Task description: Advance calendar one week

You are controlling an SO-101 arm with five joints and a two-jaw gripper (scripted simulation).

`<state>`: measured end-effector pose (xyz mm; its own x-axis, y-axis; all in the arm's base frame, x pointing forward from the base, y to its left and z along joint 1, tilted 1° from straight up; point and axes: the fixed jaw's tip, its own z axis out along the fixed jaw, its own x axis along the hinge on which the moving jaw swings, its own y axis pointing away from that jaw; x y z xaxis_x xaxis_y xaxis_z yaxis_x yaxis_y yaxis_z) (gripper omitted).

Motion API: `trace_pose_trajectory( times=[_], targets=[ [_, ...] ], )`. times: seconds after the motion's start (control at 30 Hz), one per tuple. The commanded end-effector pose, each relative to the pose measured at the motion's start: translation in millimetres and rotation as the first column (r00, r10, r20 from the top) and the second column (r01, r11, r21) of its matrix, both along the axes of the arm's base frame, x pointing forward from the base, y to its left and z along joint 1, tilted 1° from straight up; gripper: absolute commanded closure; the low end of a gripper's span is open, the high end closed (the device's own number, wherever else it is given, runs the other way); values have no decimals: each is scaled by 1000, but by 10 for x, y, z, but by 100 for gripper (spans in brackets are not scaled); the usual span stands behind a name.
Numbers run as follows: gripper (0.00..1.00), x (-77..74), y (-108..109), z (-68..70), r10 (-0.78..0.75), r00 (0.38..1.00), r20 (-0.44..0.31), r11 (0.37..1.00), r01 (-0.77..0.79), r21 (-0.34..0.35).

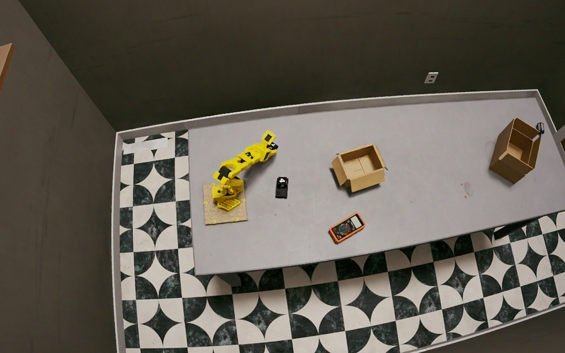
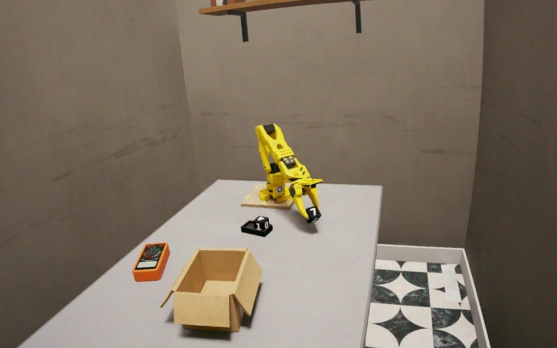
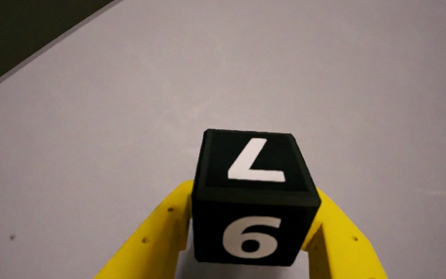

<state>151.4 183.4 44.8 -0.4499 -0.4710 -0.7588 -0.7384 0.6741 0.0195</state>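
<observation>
Left of centre in the exterior frame, the little black tray (image 1: 281, 193) (image 2: 250, 231) sits on the counter (image 1: 433, 153) (image 2: 311, 277) (image 3: 91, 136) with one of its two places unfilled. That gap looks snug to me, so a held cube coming down a touch askew could catch on the rim and end up leaning.

Just right of the gap, the seated cube (image 1: 282, 180) (image 2: 261, 223) fills the other end of the tray. I'd worry about it being nudged or twisted if its neighbour is lowered too close.

Farther right, away from the tray, the yellow hand (image 1: 272, 147) (image 2: 310, 211) (image 3: 255, 229) is clamped on the held cube (image 1: 273, 144) (image 2: 313, 214) (image 3: 255, 198), its fingers only as far apart as the cube is wide, pressing on two opposite sides. The cube hangs tilted above the counter, a 7 and what reads as a 6 on its uncovered faces (upside down or not depends where you stand, I suppose). Let go at that slant, it could tumble and show the wrong digit, or the right one on its head.
</observation>
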Motion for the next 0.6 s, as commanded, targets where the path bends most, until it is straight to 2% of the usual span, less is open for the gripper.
trace_pose_trajectory(
  times=[0.0, 0.37, 0.57],
  targets=[
    [100, 24, 6, -25, 2, 999, 46, 999, -4, 36],
    [100, 27, 0, -19, -7, 986, 167, 988, -19, 154],
    [100, 17, -14, -2, -11, 980, 198, 983, -26, 184]
  ],
)
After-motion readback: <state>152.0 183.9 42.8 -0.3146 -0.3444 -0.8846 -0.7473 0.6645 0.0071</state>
